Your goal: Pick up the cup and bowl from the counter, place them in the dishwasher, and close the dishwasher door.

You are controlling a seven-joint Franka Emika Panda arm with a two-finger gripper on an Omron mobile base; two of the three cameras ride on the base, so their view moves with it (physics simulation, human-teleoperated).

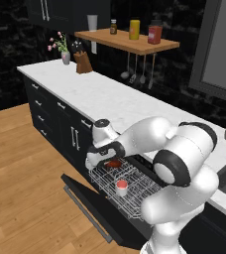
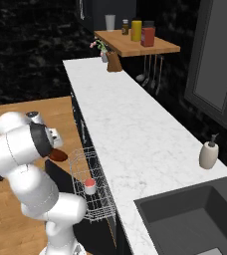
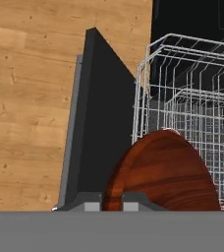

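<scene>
Currently, step: bowl [image 3: 165,172] being carried over the dishwasher rack [image 1: 130,186].
Gripper [image 1: 110,161]: fingers pinching nearly closed on the bowl's rim.
Cup [image 1: 121,185]: sitting in the rack.
Next: lowering, then releasing; door [image 3: 101,118] lying open.

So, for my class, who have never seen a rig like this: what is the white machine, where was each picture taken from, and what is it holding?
It is a white robot arm on a driving base, in a computer-drawn kitchen. Two pictures look forward over the arm from behind, on its left and right; the third looks along its claw. The claw is shut on the reddish-brown bowl, held over the white wire rack of the dishwasher. The cup already stands in that rack. The dishwasher door hangs open. The counter carries a soap bottle, a knife block and a small vase of flowers.
</scene>
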